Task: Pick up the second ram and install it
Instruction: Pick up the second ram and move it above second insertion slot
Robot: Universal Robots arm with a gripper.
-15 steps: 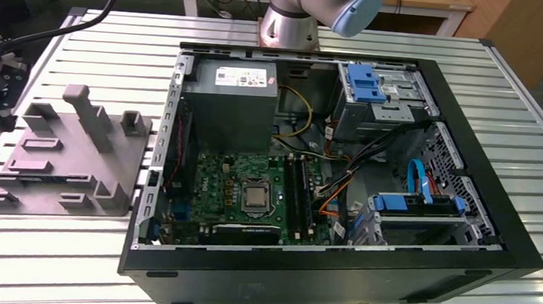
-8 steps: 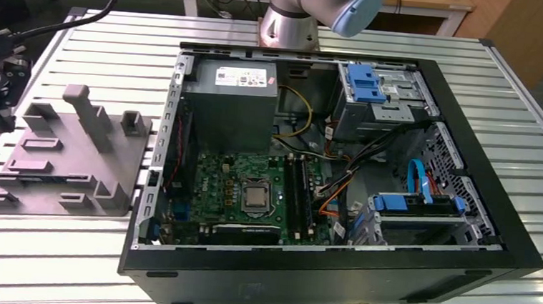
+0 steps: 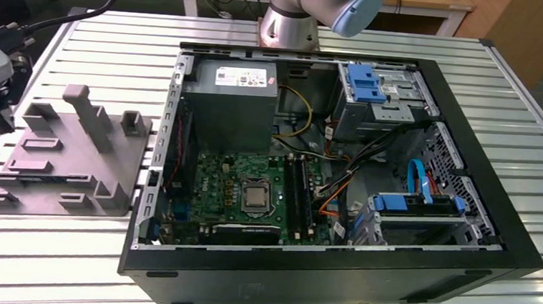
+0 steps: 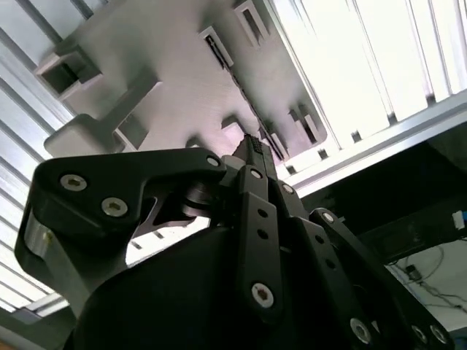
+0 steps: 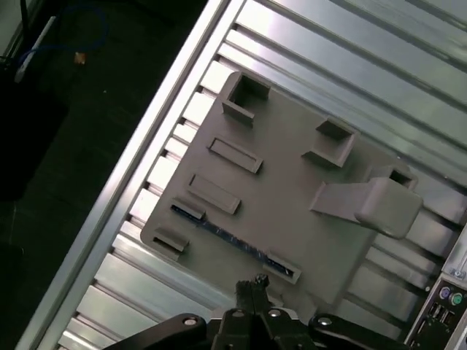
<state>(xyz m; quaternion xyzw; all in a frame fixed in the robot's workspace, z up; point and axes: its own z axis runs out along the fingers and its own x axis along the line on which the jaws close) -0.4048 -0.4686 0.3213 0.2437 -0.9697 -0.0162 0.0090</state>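
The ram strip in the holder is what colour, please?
Blue ram strip, best in first wrist view.

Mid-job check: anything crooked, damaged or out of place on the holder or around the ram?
Nothing stands out. The ram sits on edge, in line with its end slots on the grey holder. The gripper hovers near it, shut and empty.

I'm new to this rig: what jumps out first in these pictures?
An open computer case sits in the exterior view's middle, green motherboard inside. At that view's left lies a grey fixture tray; in the first wrist view the shut gripper hangs over it, near the ram slotted there.
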